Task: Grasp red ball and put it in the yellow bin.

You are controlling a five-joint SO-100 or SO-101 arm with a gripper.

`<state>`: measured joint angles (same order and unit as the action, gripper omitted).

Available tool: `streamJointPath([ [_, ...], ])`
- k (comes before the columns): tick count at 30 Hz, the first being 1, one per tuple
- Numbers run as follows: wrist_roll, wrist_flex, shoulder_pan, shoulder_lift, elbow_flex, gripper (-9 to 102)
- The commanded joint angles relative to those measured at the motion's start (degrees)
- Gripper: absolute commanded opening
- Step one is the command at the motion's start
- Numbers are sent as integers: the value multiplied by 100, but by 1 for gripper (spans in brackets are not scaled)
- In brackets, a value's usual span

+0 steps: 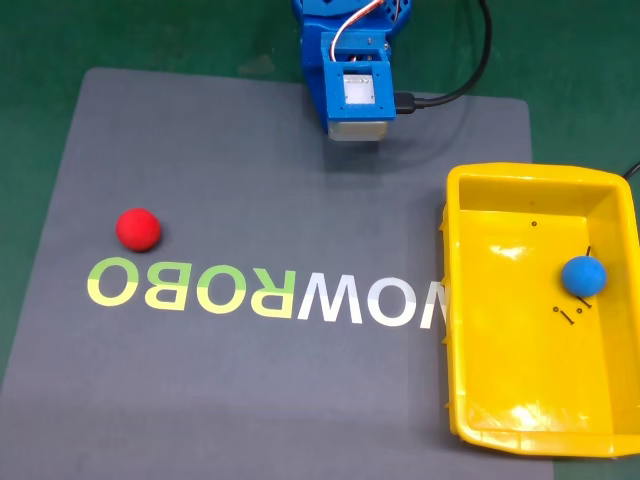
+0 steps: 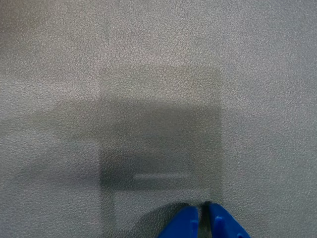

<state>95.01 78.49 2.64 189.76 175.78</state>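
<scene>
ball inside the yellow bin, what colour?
Blue ball, resting in the yellow bin; clearest in the fixed view.

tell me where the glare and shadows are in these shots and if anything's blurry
Fixed view: sharp, with white glare patches on the glossy floor and near wall of the yellow bin; the red ball casts only a faint shadow on the mat. Wrist view: a blocky shadow darkens the mat's grain, and the blue fingers look slightly soft.

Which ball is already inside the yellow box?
The blue ball. It sits inside the yellow bin, near the wall on the right of the fixed view. The red ball lies out on the grey mat, above the letters.
</scene>
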Motion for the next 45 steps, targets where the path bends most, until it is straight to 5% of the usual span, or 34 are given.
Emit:
streamJointPath([
  [1,-18,88,-53,70,149,0],
  [38,-132,53,-105,79,149,0],
  [45,-97,-1846,290,70,26,24],
])
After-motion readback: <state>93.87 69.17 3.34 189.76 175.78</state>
